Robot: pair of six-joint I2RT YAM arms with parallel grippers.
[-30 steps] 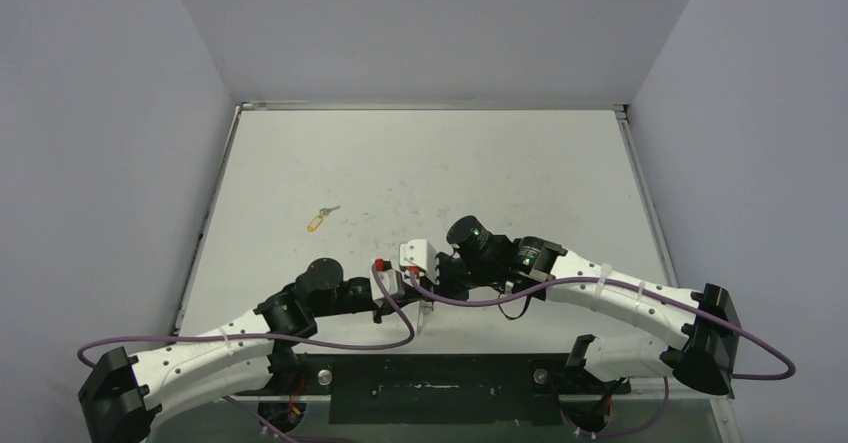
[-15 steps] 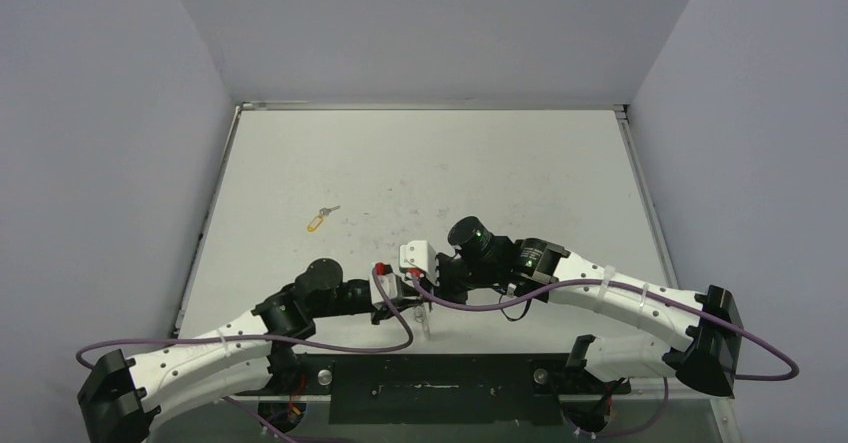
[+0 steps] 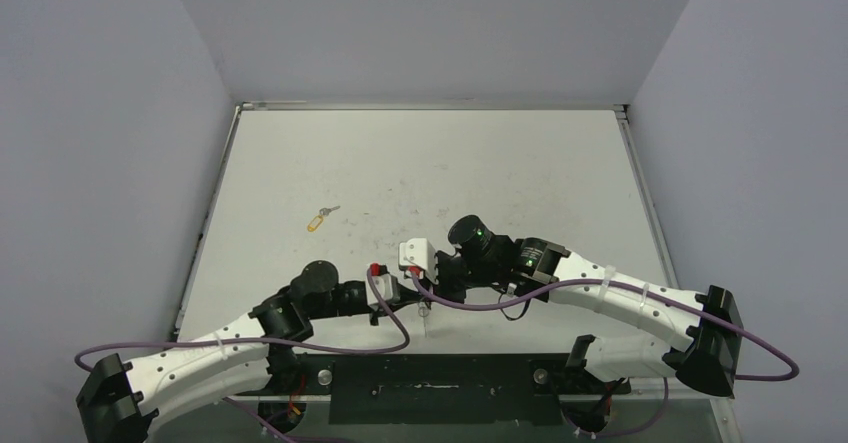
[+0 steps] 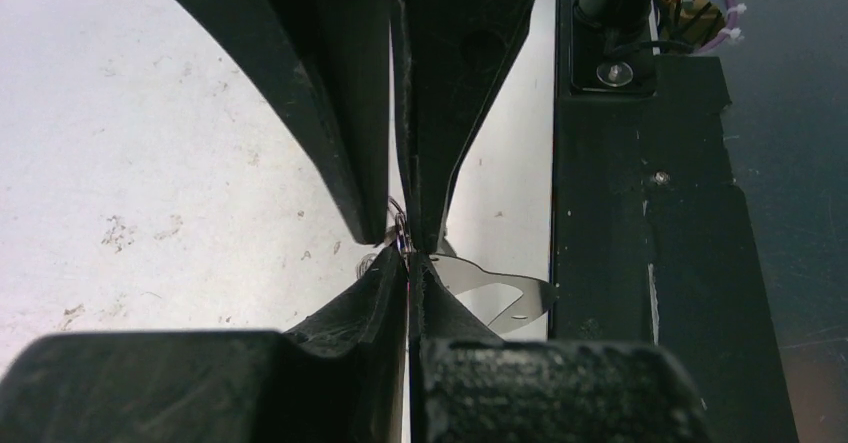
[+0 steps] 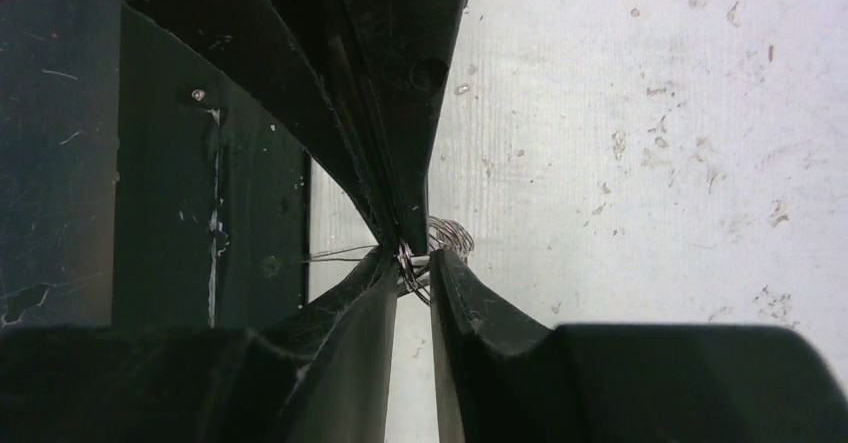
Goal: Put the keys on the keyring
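At the near edge of the table (image 3: 480, 163), both grippers are meeting tip to tip beside the black base plate (image 4: 650, 243). The left gripper (image 4: 408, 263) is clamping fully closed on a thin wire ring of the keyring (image 4: 495, 298), whose flat loop is jutting out beside its fingers. The right gripper (image 5: 410, 263) is standing narrowly parted, with the small rings (image 5: 448, 233) bunching at its gap; whether it is pinching them cannot be determined. The yellow-tagged key (image 3: 317, 221) is lying well apart, farther up the table on the left. The black-headed key is not showing clearly.

Hazards:
- The wire is sitting at the very fingertips, so a sideways pull is risking a slip and a drop onto the base plate.
- The opposing tips are nearly touching, so a misaligned move is risking a collision or a bent ring.
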